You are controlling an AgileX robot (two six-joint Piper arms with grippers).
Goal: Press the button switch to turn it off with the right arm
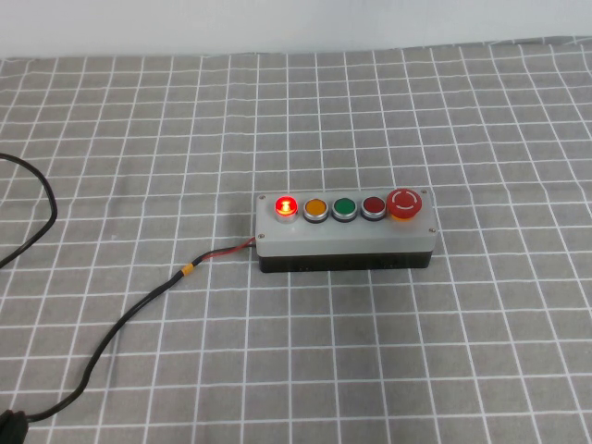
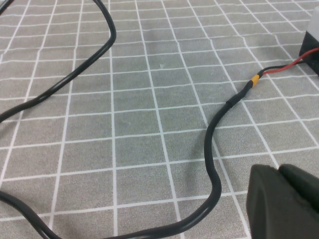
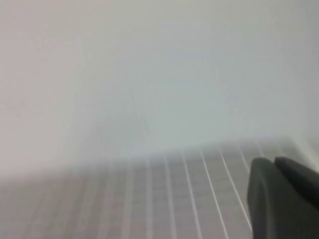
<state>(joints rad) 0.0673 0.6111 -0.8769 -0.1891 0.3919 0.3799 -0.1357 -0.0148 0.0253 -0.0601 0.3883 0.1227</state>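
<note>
The button switch, a light grey box on a black base, lies mid-table on the checked cloth. Its red lamp is lit. Beside it in a row are the yellow, green and dark red buttons and the orange-red mushroom button. Its black cable runs off toward the front left. Only the tip of my left gripper shows in the high view. My left gripper is shut and empty, low over the cable. My right gripper is shut and empty, facing the pale wall, with the box out of its view.
A grey cloth with a white grid covers the table up to the pale back wall. A second loop of black cable lies at the left edge. A corner of the box shows in the left wrist view.
</note>
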